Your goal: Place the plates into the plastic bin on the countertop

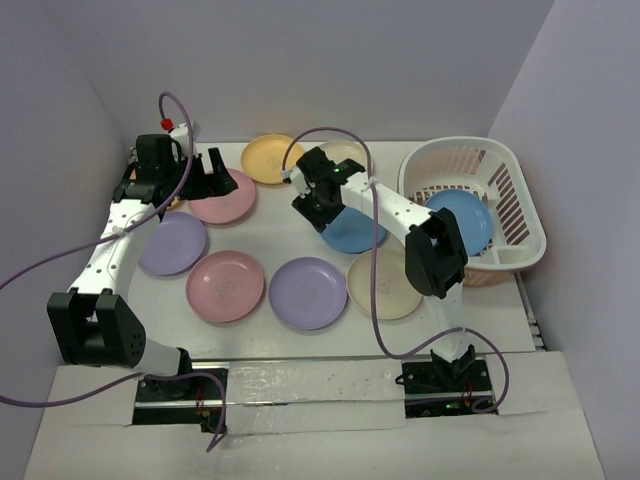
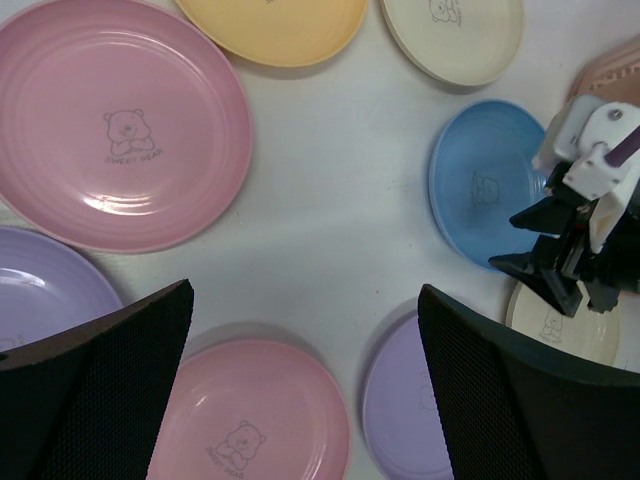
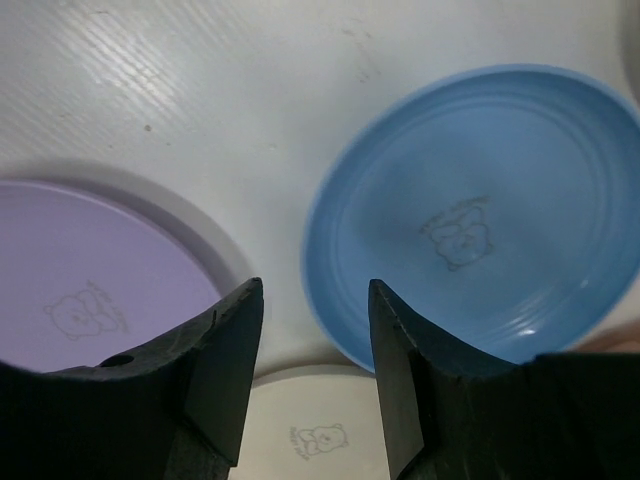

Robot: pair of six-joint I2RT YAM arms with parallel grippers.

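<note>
Several pastel plates lie on the white countertop (image 1: 270, 225): yellow (image 1: 270, 158), pink (image 1: 225, 200), lavender (image 1: 170, 245), pink (image 1: 225, 286), lavender (image 1: 308, 293), cream (image 1: 385, 285) and blue (image 1: 358, 235). A cream plate (image 1: 348, 150) lies behind the right arm. The white slotted bin (image 1: 505, 185) stands at the right with a blue plate (image 1: 462, 220) inside. My right gripper (image 1: 315, 205) hovers open and empty over the blue plate's (image 3: 480, 220) left rim. My left gripper (image 1: 180, 180) is open and empty, high above the left plates, the pink plate (image 2: 125, 125) ahead of it.
Lavender walls close in the back and both sides. The right arm stretches from the near right across the cream and blue plates. The right wrist view also shows the lavender plate (image 3: 90, 295) and cream plate (image 3: 320, 425). The right gripper (image 2: 585, 230) shows in the left wrist view.
</note>
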